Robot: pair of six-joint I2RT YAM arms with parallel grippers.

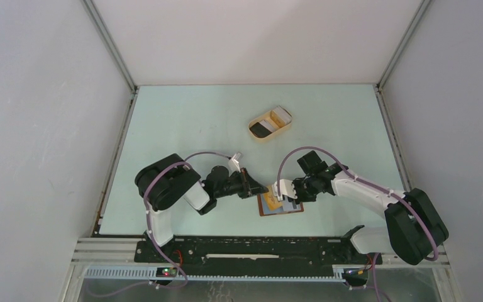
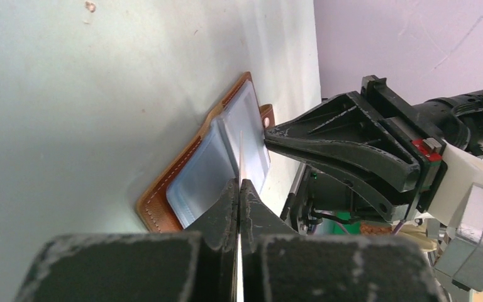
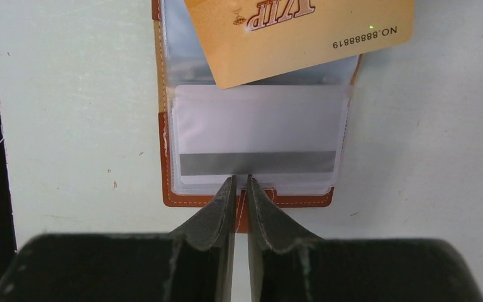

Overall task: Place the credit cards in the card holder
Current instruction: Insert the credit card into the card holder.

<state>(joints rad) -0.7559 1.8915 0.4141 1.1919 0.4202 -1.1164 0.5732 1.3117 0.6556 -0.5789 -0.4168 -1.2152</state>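
Card holder (image 3: 295, 199) lies open on the tabletop (image 1: 182, 126) near the arm bases, between the two arms. Its lower clear sleeve has a white card (image 3: 258, 119) with a grey stripe in it. Your left pincer (image 2: 239, 189) is clamped shut on a gold VIP card (image 3: 302, 31), which hangs tilted over the upper sleeve (image 3: 182, 56), not in. Your right pincer (image 3: 241, 182) is all but closed at the closing tab; it looks like it pinches the tab to steady the holder, though it may only be pressing on it. Risks: the card is skewed, so a corner can snag the sleeve lip, buckle the plastic or drag the holder. Square it first. If the tab hold slips, the holder slides or folds. A thin card in a flat pinch can pivot. The pincers sit just beside each other, so watch for finger contact. Beige tray (image 1: 252, 130) sits well apart on the far side, holding a black card (image 1: 262, 128) and a pale card (image 1: 281, 116).
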